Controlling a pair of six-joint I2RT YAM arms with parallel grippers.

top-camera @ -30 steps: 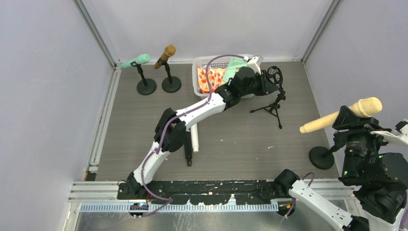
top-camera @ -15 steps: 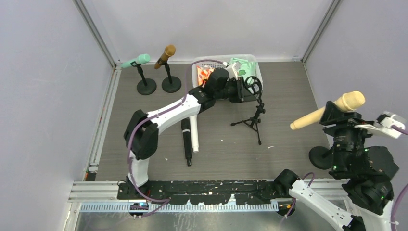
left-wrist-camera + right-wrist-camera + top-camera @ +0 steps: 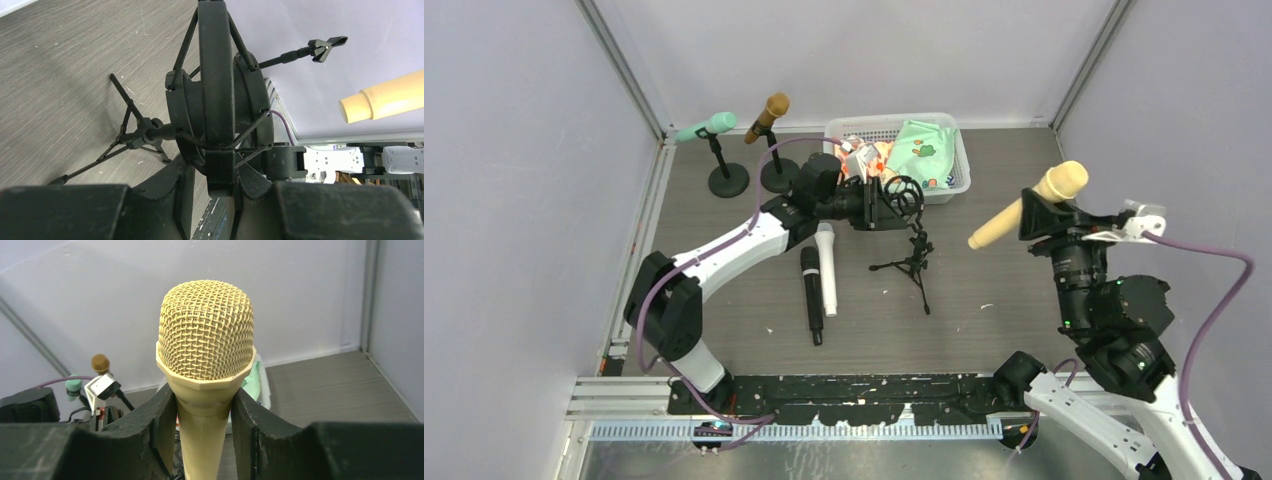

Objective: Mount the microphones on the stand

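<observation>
My left gripper [image 3: 879,207] is shut on the ring of a black shock mount [image 3: 903,194] atop a small tripod stand [image 3: 913,268], which hangs tilted over the table's middle. In the left wrist view the ring [image 3: 217,95] sits pinched between my fingers, midpoint [image 3: 220,186], with the tripod legs [image 3: 134,139] to the left. My right gripper [image 3: 1038,216] is shut on a beige microphone [image 3: 1016,214] held in the air at the right, head up and to the right. In the right wrist view the mesh head [image 3: 206,342] rises above the gripper [image 3: 204,416].
A black microphone [image 3: 810,295] and a white microphone [image 3: 827,270] lie side by side on the table. A green microphone [image 3: 706,127] and a brown one [image 3: 767,115] sit on round-base stands at the back left. A white basket [image 3: 959,150] with cloths stands at the back.
My left arm has carried the tripod stand leftward and nearer, from beside the basket's right end to the table's middle. My right arm has swung the beige microphone left and farther in.
</observation>
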